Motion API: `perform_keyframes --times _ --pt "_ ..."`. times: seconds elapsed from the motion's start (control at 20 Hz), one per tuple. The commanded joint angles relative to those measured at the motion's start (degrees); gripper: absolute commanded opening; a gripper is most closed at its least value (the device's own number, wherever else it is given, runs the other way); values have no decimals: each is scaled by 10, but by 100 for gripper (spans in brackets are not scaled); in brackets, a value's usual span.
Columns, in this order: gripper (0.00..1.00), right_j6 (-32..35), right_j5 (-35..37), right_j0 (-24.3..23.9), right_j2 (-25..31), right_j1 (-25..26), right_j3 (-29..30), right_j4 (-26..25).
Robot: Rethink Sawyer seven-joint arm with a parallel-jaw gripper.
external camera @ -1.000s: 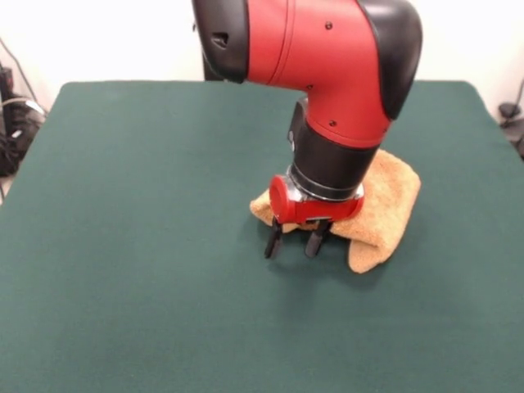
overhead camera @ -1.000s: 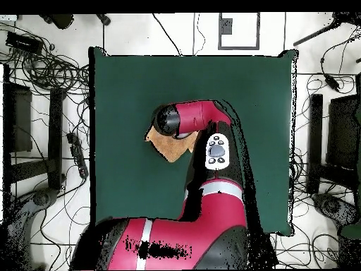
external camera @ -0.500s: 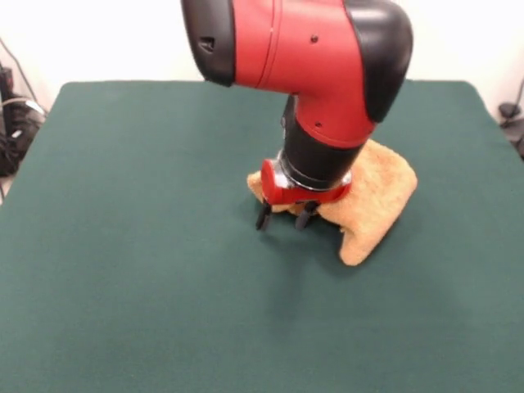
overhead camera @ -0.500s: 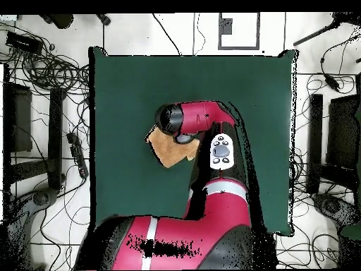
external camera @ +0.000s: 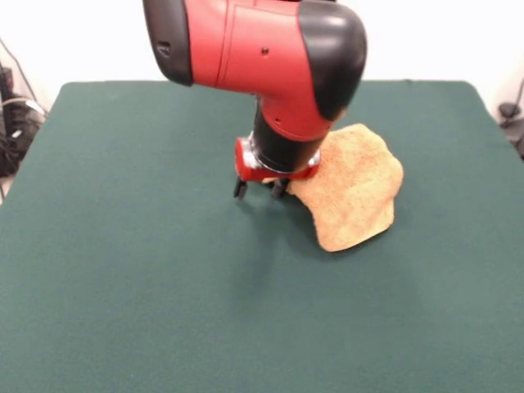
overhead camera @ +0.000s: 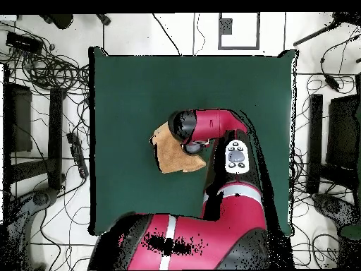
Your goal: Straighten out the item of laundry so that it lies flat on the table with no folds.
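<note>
The golden-orange towel (external camera: 352, 196) lies bunched and folded on the dark green table (external camera: 123, 246), right of centre. My gripper (external camera: 259, 191) points down at the towel's left edge, tips close to the table. Its two fingers stand apart with bare table between them, and the right fingertip (external camera: 279, 190) is at the towel's edge. The red and black wrist hides the towel's left corner. In the overhead view the towel (overhead camera: 175, 154) pokes out left of and below the arm (overhead camera: 211, 123), which covers the gripper, on the table (overhead camera: 127, 92).
Cables, stands and dark equipment (overhead camera: 42, 106) lie on the floor around the table in the overhead view. More cables (external camera: 12, 123) show at the left edge of the front view.
My gripper has moved left and toward the table's far side. The towel has shifted with it and changed shape, now spread rounder to the right of the gripper in the front view.
</note>
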Motion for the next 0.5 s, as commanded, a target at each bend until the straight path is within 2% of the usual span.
perform_keyframes --times 0.05,0.25,0.5 --pt "100 -17 48 -1 55 -9 99 2" --pt "100 -19 32 -13 55 -17 113 -1" --pt "100 -30 -30 -53 76 -34 159 2"
